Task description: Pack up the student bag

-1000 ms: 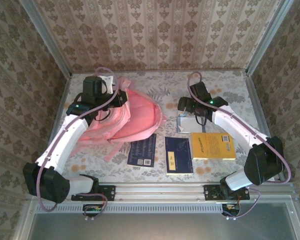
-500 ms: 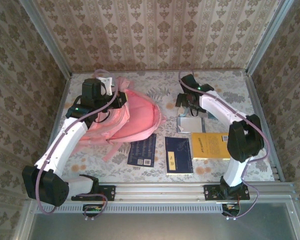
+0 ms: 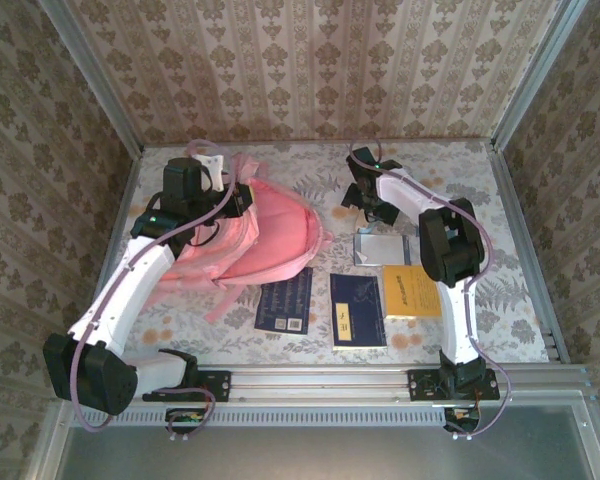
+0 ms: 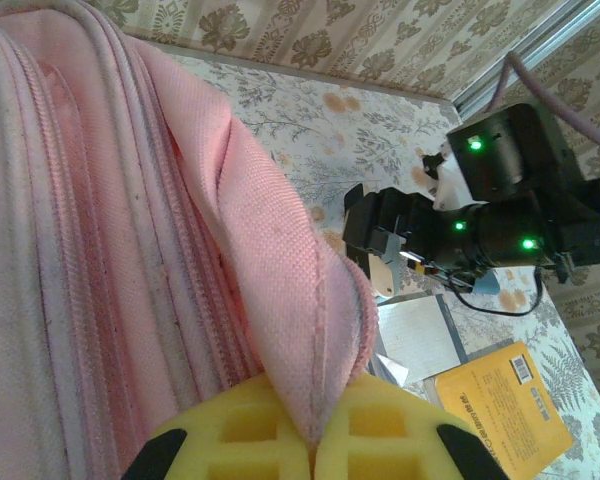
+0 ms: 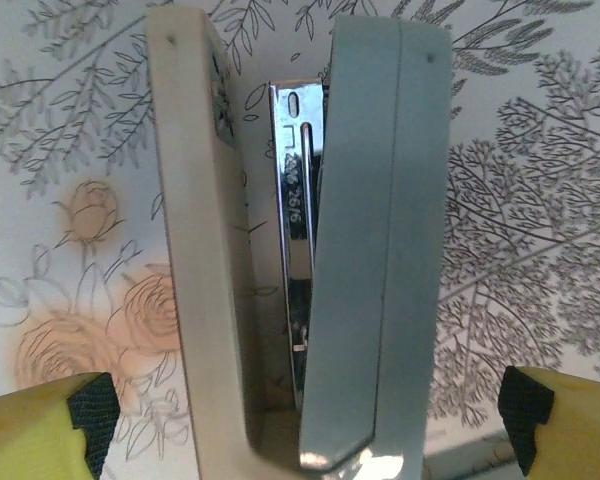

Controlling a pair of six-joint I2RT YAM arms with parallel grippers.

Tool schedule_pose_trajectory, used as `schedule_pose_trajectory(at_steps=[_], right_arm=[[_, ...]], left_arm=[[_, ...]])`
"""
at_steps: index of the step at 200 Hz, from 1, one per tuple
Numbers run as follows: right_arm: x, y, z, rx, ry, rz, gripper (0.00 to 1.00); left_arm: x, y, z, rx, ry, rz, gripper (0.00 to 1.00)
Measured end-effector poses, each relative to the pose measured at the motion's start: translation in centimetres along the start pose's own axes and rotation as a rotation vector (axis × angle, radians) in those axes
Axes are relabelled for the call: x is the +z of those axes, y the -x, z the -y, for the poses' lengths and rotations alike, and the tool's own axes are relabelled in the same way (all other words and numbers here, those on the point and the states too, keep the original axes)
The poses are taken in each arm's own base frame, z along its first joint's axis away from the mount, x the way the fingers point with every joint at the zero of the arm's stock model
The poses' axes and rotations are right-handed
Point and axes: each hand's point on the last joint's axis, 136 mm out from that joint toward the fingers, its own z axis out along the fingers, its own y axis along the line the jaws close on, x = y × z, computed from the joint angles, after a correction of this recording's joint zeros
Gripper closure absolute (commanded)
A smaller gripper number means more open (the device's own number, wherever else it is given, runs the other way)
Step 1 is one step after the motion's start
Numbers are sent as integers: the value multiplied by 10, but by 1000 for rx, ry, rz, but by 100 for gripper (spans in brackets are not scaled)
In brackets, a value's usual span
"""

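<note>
The student bag [image 3: 270, 235] is a big pink backpack lying at the back left of the table. My left gripper [image 3: 242, 195] is shut on a fold of its pink fabric, and in the left wrist view the flap [image 4: 310, 300] is pinched between the yellow pads [image 4: 240, 440]. My right gripper [image 3: 365, 197] hangs over the back middle of the table, jaws wide open. In the right wrist view a cream and pale blue stapler [image 5: 370, 220] lies on the table between the two yellow fingertips [image 5: 40, 425], touching neither.
A yellow book [image 3: 412, 290], two dark blue books [image 3: 285, 300] [image 3: 357, 310] and a pale notebook [image 3: 378, 247] lie on the flowered table toward the front. Papered walls close in the back and both sides.
My right arm has moved down, bringing its open gripper lower over the stapler. The left gripper has kept its hold on the bag.
</note>
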Motion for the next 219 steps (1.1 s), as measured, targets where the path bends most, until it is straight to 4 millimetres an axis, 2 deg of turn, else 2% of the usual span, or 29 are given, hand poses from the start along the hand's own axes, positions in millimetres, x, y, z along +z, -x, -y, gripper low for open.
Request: schedule_pose_trajectory(at_steps=[50, 98, 147, 180, 219], right_arm=[[21, -11, -5, -12, 1, -54, 16], [24, -13, -5, -23, 1, -57, 37], [21, -17, -3, -54, 2, -49, 42], [8, -17, -4, -94, 3, -19, 43], [-40, -13, -9, -161, 43, 65, 46]], left_arm=[[0, 0, 0, 0, 0, 0, 100], [0, 0, 0, 0, 0, 0, 100], [0, 0, 0, 0, 0, 0, 100], [0, 0, 0, 0, 1, 0, 100], [-1, 0, -1, 6, 8, -4, 100]])
